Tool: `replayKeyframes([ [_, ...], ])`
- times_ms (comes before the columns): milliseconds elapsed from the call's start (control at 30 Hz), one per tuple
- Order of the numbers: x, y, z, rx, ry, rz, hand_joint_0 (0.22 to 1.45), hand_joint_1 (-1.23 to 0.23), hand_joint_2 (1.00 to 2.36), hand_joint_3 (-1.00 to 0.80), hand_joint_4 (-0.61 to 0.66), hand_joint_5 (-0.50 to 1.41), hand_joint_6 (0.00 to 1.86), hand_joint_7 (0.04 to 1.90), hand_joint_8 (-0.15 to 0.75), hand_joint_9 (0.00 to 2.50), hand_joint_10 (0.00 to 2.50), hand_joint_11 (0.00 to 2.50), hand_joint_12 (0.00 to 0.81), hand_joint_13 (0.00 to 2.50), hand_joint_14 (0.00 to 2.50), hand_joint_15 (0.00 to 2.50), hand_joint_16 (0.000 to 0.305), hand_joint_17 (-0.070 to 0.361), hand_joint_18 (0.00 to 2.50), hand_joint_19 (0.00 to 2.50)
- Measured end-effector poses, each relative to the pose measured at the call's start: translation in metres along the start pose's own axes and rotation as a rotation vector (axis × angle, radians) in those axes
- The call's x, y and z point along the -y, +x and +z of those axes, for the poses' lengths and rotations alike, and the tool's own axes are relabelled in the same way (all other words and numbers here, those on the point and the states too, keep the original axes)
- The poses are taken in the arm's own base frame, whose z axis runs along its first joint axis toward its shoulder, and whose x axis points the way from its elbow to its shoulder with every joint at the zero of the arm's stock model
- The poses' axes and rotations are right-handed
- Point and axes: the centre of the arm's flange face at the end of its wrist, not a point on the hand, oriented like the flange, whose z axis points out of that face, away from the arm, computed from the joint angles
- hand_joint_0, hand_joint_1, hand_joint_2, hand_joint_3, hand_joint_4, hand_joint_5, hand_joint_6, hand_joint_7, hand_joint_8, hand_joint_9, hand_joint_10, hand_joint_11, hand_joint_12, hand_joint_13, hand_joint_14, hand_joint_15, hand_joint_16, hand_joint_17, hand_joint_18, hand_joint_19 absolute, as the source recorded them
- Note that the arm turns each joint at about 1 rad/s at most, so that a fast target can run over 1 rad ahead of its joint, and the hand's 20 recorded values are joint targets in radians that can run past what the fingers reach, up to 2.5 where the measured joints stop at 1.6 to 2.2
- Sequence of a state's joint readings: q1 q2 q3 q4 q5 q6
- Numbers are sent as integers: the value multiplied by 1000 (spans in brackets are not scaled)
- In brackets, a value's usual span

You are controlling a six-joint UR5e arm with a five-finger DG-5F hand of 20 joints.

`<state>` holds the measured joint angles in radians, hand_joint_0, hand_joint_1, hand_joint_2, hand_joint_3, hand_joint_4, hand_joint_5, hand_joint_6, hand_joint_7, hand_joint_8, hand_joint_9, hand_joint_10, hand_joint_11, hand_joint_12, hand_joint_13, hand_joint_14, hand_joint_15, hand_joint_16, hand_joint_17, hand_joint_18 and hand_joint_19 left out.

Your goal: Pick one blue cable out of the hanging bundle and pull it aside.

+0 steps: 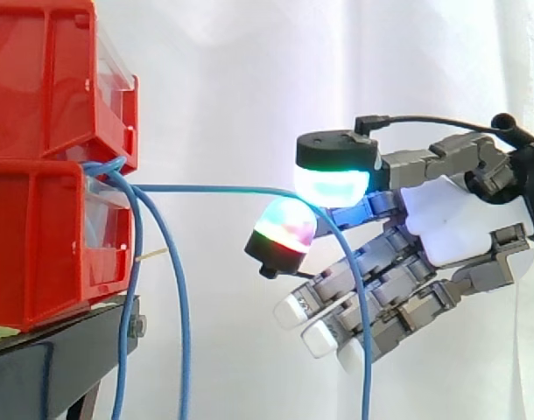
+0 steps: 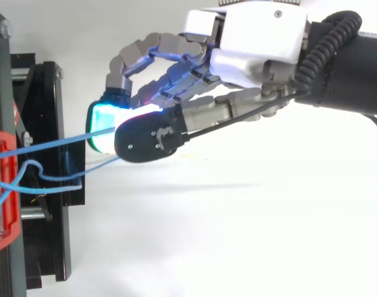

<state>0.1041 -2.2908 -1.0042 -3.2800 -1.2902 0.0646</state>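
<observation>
Hand point(image 1: 460, 229) pinches blue cable point(image 1: 214, 188) between pads point(image 1: 333, 185); cable stretches near-level from red bins point(image 1: 39, 157) to hand; rest of bundle point(image 1: 183, 332) hangs beside bins, apart from hand.

- The robot hand point(image 1: 464, 223) has a smooth white palm shell point(image 2: 256, 37).
- Fingers point(image 1: 381, 293) of grey, blocky metal links run out from the palm shell.
- Farthest from the palm shell are thick pads point(image 1: 333, 184): one glows white-cyan, another red and green, others white.
- Black round caps point(image 2: 150, 139) with small screws back the coloured pads.
- Behind the palm shell is a black wrist point(image 2: 358, 77).
</observation>
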Motion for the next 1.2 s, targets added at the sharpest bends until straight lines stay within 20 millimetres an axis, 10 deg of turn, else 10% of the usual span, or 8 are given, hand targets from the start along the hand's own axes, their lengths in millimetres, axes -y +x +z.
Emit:
replayKeyframes([
  [400,-2,-4,-4,10,18,-6,402,-721,1689,-175,-292,0,812,1009,257,738,2,89,419,727,11,335,70,158,631,231],
  [733,-2,-2,-5,9,18,-7,543,-743,1031,-109,-186,-20,803,998,264,815,5,207,398,716,12,369,65,145,598,305],
  [1200,9,3,-5,-1,36,-4,545,-603,1007,-419,-105,-52,824,975,221,826,13,334,332,667,16,428,48,108,485,405],
])
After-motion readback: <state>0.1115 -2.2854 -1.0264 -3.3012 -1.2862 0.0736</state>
